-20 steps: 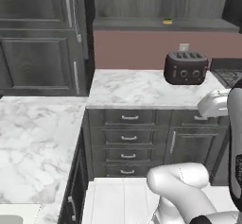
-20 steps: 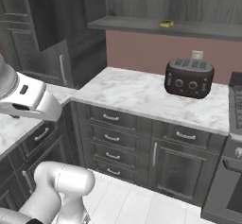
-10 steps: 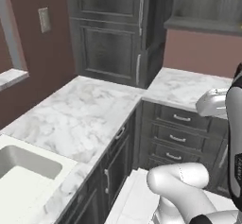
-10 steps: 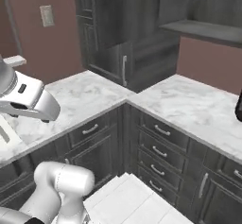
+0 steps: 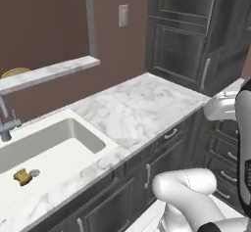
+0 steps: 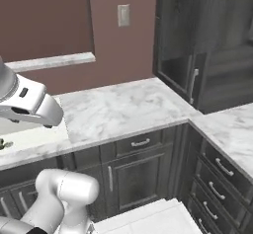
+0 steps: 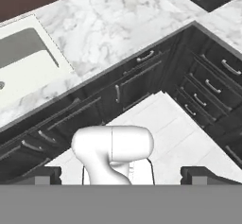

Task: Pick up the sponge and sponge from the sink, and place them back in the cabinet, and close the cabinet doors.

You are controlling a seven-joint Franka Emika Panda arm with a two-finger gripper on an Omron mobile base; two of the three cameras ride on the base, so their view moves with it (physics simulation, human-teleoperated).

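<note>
The golden-tan sponge [image 5: 22, 176] lies on the floor of the white sink [image 5: 73, 128], beside the drain. The grey faucet [image 5: 5, 124] stands at the basin's back left. In the hand view the sink [image 7: 28, 43] is at the upper left, far from my gripper [image 7: 121, 175]. The two dark fingertips [image 7: 45, 173] stand wide apart, open, with nothing between them, high over the floor in front of the base cabinets. The green-and-yellow sponge, the wall cabinet and its doors are out of view.
White marble counter [image 5: 142, 104] runs from the sink to a corner, where a tall dark panelled unit [image 5: 196, 35] stands. Base drawers [image 6: 141, 143] sit below. A marble ledge [image 5: 49, 72] with a yellowish round thing [image 5: 14, 72] is behind the sink.
The whole picture has swung as the base turned left: the toaster and the shelf have left the views, and the sink with the tan sponge has come in.
</note>
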